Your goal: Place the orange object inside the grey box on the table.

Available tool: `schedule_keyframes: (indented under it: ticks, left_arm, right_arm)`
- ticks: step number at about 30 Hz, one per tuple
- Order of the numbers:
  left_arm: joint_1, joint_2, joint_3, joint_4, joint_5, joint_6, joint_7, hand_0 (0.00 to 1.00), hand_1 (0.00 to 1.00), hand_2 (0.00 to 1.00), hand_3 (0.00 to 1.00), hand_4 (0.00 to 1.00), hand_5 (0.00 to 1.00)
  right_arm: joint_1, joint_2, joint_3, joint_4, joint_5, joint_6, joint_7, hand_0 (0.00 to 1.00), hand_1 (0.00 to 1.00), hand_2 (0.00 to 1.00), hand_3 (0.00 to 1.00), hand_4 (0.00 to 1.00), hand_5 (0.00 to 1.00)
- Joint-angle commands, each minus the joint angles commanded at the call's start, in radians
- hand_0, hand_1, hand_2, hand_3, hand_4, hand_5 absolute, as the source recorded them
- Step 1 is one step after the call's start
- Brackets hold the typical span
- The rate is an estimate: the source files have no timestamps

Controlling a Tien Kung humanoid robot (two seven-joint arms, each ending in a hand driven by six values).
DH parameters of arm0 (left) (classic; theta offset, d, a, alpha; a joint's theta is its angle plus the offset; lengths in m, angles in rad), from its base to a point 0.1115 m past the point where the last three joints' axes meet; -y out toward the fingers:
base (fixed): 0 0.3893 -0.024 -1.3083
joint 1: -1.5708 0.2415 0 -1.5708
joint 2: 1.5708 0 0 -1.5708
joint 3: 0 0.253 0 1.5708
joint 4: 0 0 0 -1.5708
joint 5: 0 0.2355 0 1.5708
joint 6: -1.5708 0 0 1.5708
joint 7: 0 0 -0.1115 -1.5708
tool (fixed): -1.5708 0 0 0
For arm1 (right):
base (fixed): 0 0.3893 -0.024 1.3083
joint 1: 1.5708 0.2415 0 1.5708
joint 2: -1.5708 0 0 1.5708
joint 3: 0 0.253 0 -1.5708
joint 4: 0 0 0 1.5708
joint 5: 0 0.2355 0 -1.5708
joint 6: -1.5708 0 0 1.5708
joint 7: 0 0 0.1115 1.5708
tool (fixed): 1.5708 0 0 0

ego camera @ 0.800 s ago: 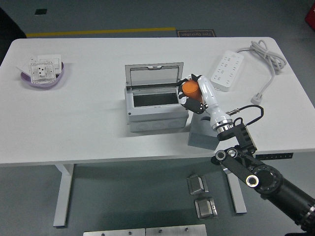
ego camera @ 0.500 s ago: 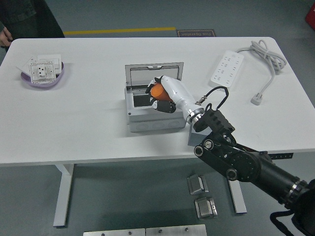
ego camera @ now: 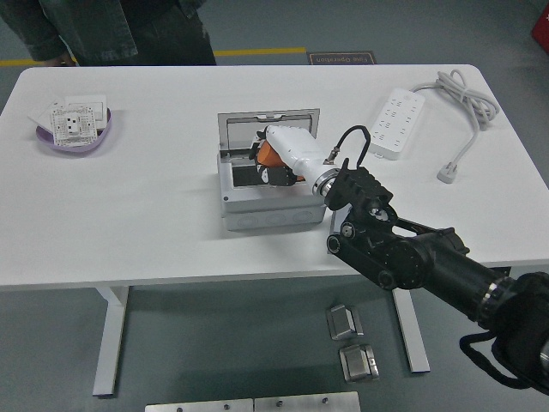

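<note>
Orange object (ego camera: 269, 153) sits in the grip of my right hand (ego camera: 279, 157), fingers curled around it so only its left part shows past my white palm shell. From the head view, my hand holds it over the open top of the grey box (ego camera: 268, 193), above the dark inside and toward the box's far right corner. The box's lid (ego camera: 268, 127) stands raised along the far side, just behind my hand. My black forearm (ego camera: 403, 253) crosses the box's right wall and runs off toward the near right corner.

To the left of the box the white table (ego camera: 146, 215) lies bare out to a purple bowl (ego camera: 75, 131) with a white part in it, well apart at the far left. To the right, a white power strip (ego camera: 397, 122) and its coiled cord (ego camera: 459, 99) lie beyond my arm. A person in dark clothing (ego camera: 111, 30) stands at the far left edge of the table.
</note>
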Motion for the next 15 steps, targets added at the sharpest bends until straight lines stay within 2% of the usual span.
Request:
schedule_keyframes:
  ticks: [4, 13, 14, 15]
  left_arm:
    - [-0.002, 0.001, -0.009, 0.0, 0.015, -0.002, 0.001, 0.629, 0.552, 0.544, 0.586, 0.428, 0.1]
    - [0.0, 0.004, -0.051, 0.0, 0.071, 0.001, 0.005, 0.628, 0.551, 0.542, 0.585, 0.424, 0.107]
    - [0.0, 0.005, -0.054, 0.0, 0.076, 0.001, 0.006, 0.627, 0.551, 0.542, 0.585, 0.425, 0.105]
    - [0.0, 0.005, -0.055, 0.0, 0.077, 0.001, 0.006, 0.627, 0.551, 0.542, 0.585, 0.425, 0.105]
  right_arm:
    - [0.007, 0.003, -0.022, -0.015, 0.01, -0.011, 0.024, 0.132, 0.194, 0.326, 0.232, 0.002, 0.002]
    - [0.021, 0.012, -0.031, -0.02, -0.054, 0.034, 0.023, 0.151, 0.205, 0.328, 0.228, 0.002, 0.002]
    - [0.023, 0.012, -0.033, -0.019, -0.069, 0.038, 0.022, 0.354, 0.357, 0.455, 0.442, 0.002, 0.002]
    - [0.024, 0.012, -0.034, -0.019, -0.078, 0.039, 0.021, 0.354, 0.357, 0.455, 0.442, 0.002, 0.002]
